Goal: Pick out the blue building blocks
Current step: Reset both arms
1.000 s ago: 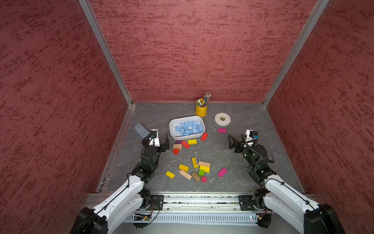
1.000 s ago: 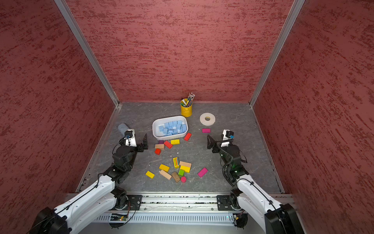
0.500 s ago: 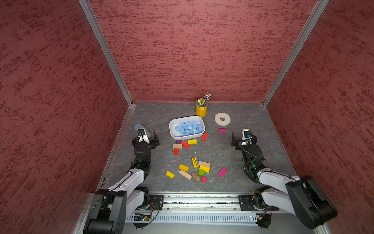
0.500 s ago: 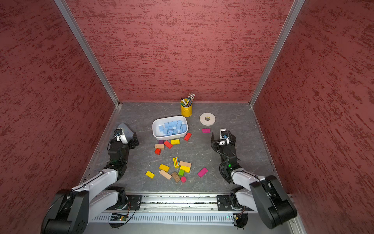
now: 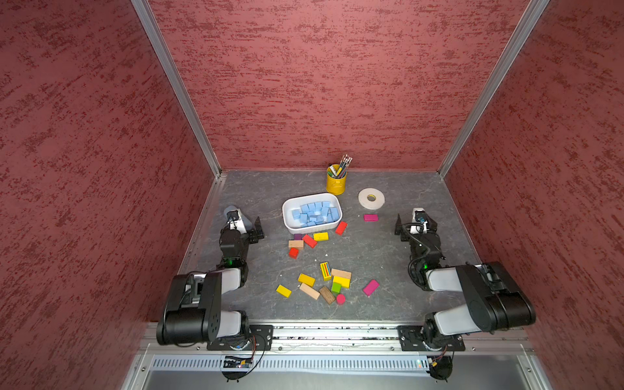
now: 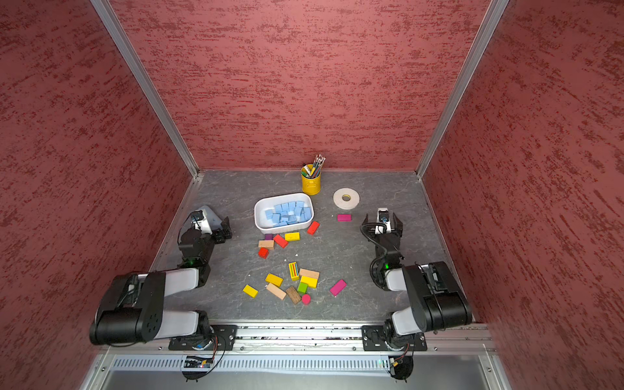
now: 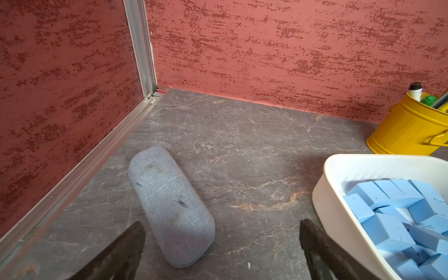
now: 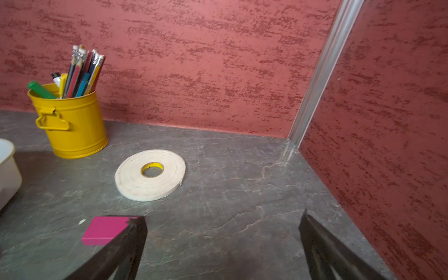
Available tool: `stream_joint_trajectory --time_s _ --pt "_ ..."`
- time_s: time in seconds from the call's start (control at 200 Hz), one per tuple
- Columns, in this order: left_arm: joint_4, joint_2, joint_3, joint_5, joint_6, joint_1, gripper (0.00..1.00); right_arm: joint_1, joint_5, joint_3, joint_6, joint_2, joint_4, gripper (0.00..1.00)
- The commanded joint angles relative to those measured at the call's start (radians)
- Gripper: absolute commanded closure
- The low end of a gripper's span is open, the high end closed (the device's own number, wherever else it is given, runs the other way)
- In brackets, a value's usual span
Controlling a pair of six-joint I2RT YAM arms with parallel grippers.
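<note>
Left gripper [image 7: 221, 224], jaws apart, near white tub [image 7: 339, 194] of blue blocks [image 7: 388, 201]

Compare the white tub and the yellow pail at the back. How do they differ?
Shape: the white tub is low and oblong; the yellow pail is tall and round.
Contents: the tub holds blue blocks; the pail holds pencils and markers.
Fittings: the pail has a side handle; the tub shows none.
Shared: both stand upright and open-topped on the table.
</note>
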Motion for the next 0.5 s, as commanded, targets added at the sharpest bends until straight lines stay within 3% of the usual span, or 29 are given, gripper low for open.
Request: stream_joint_trajectory --time_s 0.0,0.11,0.17,0.24,0.491 --pt "0.156 0.102 0.005 0.094 -0.009 0.011 0.0 -0.07 -0.152 -0.043 0.096 -0.016 0.086 0.02" --pt "0.093 0.104 0.038 0.134 0.006 0.012 0.01 -0.1 -0.189 -0.087 0.119 0.111 0.297 0.02" --pt "0.084 0.119 0.058 0.174 0.026 0.01 0.0 -0.103 -0.188 -0.062 0.122 0.066 0.178 0.01" --pt "-0.012 0.12 0.105 0.192 0.045 0.001 0.0 -0.103 -0.173 -0.06 0.127 0.092 0.216 0.01" --pt "-0.019 0.118 0.107 0.158 0.048 -0.014 0.01 -0.102 -0.095 -0.03 0.155 0.089 0.15 0.01"
